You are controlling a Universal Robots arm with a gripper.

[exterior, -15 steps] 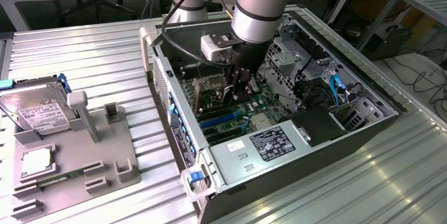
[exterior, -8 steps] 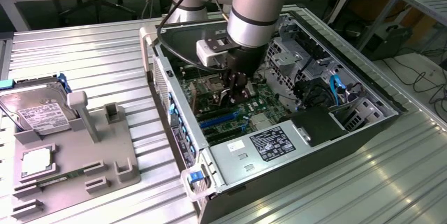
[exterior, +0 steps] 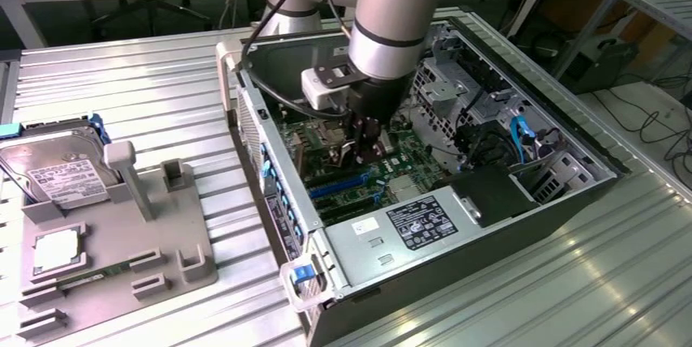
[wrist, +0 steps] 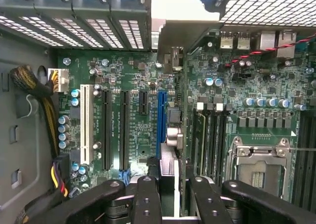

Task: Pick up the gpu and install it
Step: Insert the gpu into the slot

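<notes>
My gripper (exterior: 362, 151) is down inside the open computer case (exterior: 573, 148), just above the motherboard (exterior: 324, 164). It is shut on the gpu (exterior: 351, 155), a thin dark card held on edge. In the wrist view the black fingers (wrist: 148, 199) clamp the gpu (wrist: 171, 135), which runs away from the camera. Its pale metal bracket (wrist: 183, 9) reaches the case's rear wall. The card hangs directly over the blue expansion slot (wrist: 160, 110); I cannot tell whether its edge touches the slot.
Black slots (wrist: 106, 130) and a white slot (wrist: 85, 125) lie beside the blue one; an open CPU socket (wrist: 259, 167) lies on the other side. The power supply (exterior: 416, 225) sits near the case rear. Outside, a grey fixture (exterior: 184, 233) carries a hard drive (exterior: 60, 169) and a CPU chip (exterior: 57, 250).
</notes>
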